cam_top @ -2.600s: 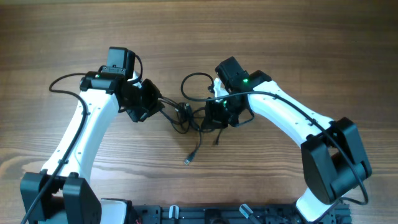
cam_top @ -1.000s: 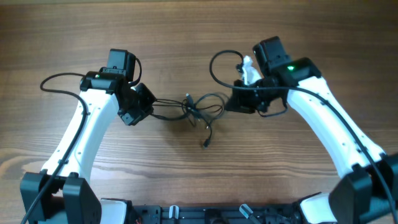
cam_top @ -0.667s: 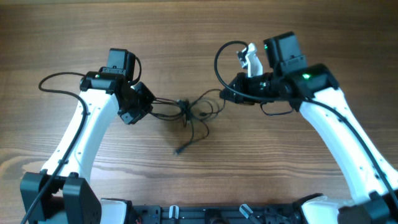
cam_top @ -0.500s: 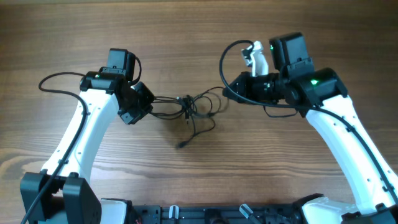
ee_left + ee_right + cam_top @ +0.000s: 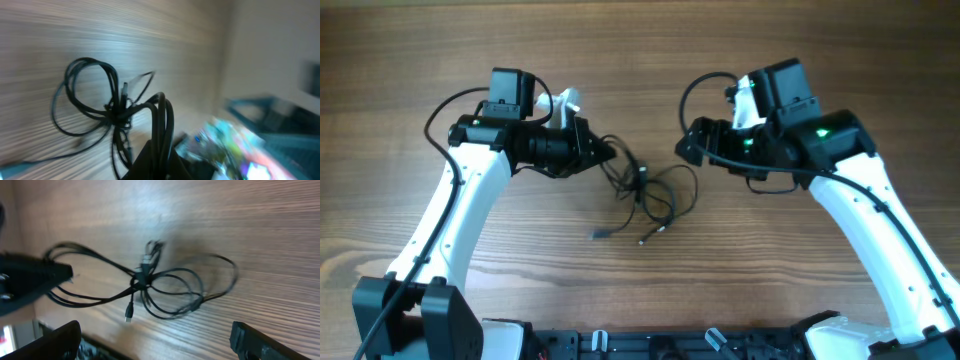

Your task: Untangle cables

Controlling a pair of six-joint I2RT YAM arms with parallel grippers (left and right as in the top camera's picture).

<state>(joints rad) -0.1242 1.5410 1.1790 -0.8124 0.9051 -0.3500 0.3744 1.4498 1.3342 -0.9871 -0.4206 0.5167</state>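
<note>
Overhead: got the cables [image 5: 642, 187] knotted around the middle of the desk [image 5: 640, 60], plugs [image 5: 596, 236] trailing toward the near edge. Seeing the left claw [image 5: 603, 153] pinched tight on strands at the knot's left, and the right claw [image 5: 688, 143] spread wide near the loops, holding nothing. Spotted a thick arm wire [image 5: 684, 100] arching behind it.

Left wrist: blurry, but can make out cables [image 5: 117, 107] running into clamped fingers [image 5: 155, 155].

Right wrist: fingers [image 5: 55, 340] way apart, nothing between, cables [image 5: 145, 282] lying beyond, left claw [image 5: 30, 282] poking in from the side.
</note>
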